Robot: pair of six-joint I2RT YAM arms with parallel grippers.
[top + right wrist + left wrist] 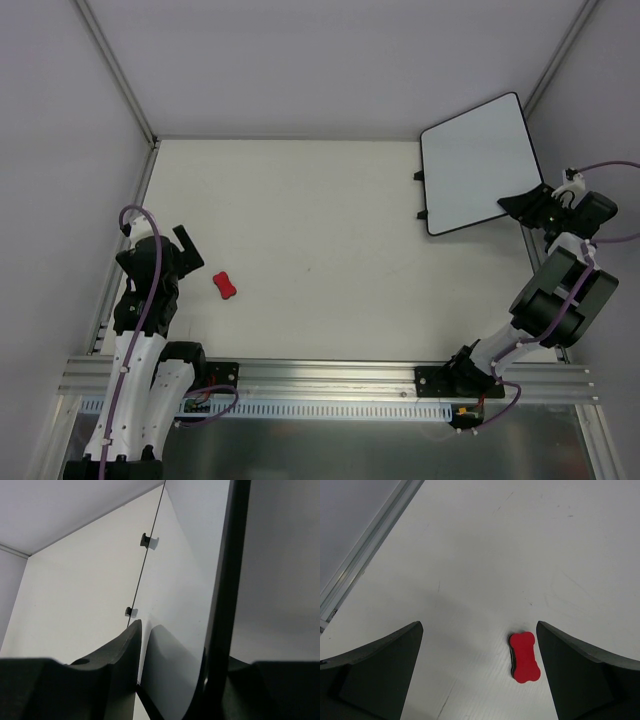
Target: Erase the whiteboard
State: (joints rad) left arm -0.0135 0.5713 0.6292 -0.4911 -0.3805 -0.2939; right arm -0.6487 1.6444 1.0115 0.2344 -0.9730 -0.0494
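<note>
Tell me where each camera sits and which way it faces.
Top: above and behind the robot, looking down at the table; left arm, right arm show.
Left wrist: on the left gripper, looking down at the eraser; open fingers show.
Right wrist: on the right gripper, looking along the whiteboard it clamps.
Top shares the eraser with left, whiteboard with right.

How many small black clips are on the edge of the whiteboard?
2. Both sit on the left edge of the whiteboard in the top view: the far clip and the near clip. No more show.
</note>
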